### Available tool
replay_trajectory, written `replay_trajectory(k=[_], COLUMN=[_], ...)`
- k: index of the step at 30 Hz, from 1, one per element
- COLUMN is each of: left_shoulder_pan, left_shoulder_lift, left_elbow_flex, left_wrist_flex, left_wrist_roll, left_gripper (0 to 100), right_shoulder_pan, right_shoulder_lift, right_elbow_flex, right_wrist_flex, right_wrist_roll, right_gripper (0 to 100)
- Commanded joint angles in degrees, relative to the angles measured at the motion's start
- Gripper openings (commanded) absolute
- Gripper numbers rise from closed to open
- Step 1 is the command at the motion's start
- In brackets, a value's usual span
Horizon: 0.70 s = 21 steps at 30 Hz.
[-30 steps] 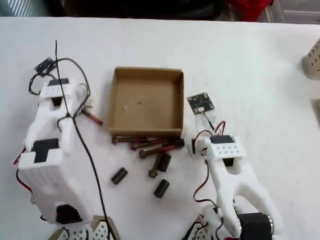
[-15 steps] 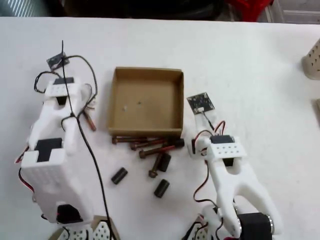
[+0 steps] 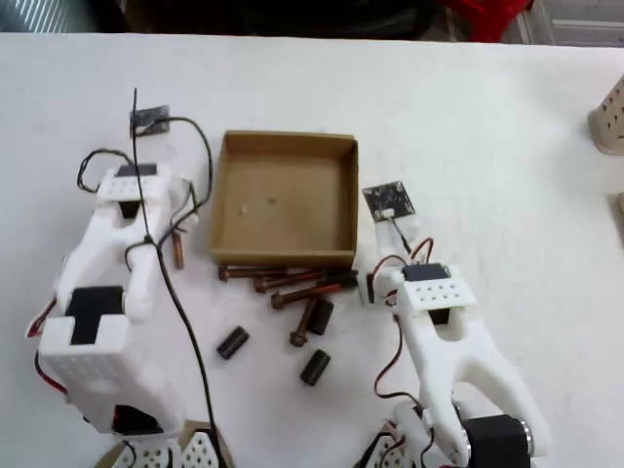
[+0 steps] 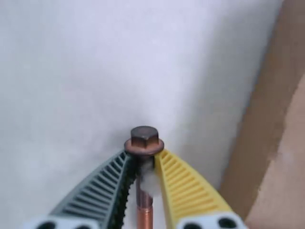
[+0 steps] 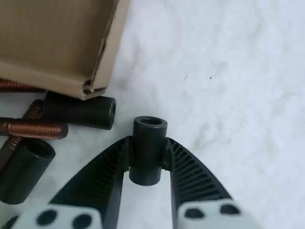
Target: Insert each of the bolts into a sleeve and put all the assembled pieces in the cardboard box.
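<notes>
**A:** L claw?
**B:** L claw (image 4: 144,160) clamped on a bolt (image 4: 144,141), head past the tips, beside the cardboard box (image 3: 285,257).
**A:** R?
**B:** R claw (image 5: 147,144) grips a black sleeve (image 5: 149,131) near the box corner. Other bolts (image 3: 283,279) lie on the surface (image 3: 487,127).

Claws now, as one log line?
left claw: shut on bolt | right claw: shut on sleeve | other bolts: beside cardboard box

White table (image 3: 507,146); a beige dotted block (image 3: 609,122) at its right edge; something red (image 3: 487,15) beyond.
</notes>
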Motion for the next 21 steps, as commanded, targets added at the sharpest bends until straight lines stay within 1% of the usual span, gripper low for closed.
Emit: replay_trajectory(k=[1, 4, 7, 10, 12, 15, 18, 21], left_shoulder_pan=[0.7, 0.7, 0.7, 0.7, 0.6, 0.6, 0.6, 0.6], left_shoulder_lift=[-6.4, -7.9, -8.7, -8.6, -8.6, -8.6, -8.6, -8.6], left_elbow_flex=[2.0, 3.8, 4.8, 4.9, 4.9, 4.9, 4.9, 4.9], left_wrist_flex=[-3.4, -5.0, -6.2, -6.2, -6.2, -6.2, -6.3, -6.3], left_wrist_roll=[-2.1, -2.1, -2.1, -2.1, -2.1, -2.1, -2.1, -2.1], left_gripper=[2, 2, 2, 2, 2, 2, 2, 2], right_shoulder_pan=[-0.9, -2.3, -5.3, -8.1, -9.7, -10.7, -11.6, -13.2], right_shoulder_lift=[-6.5, -12.4, -18.2, -22.3, -24.2, -25.6, -25.7, -26.0], right_elbow_flex=[-2.4, -2.3, -2.3, -1.2, -0.4, 1.0, 2.6, 5.5], right_wrist_flex=[2.0, 4.7, 6.9, 6.2, 3.9, -1.1, -8.5, -16.2], right_wrist_roll=[-1.2, -1.3, -1.3, -1.3, -2.2, -7.8, -11.6, -13.1], right_gripper=[1.7, 1.7, 1.7, 1.7, 1.7, 1.6, 1.6, 1.6])
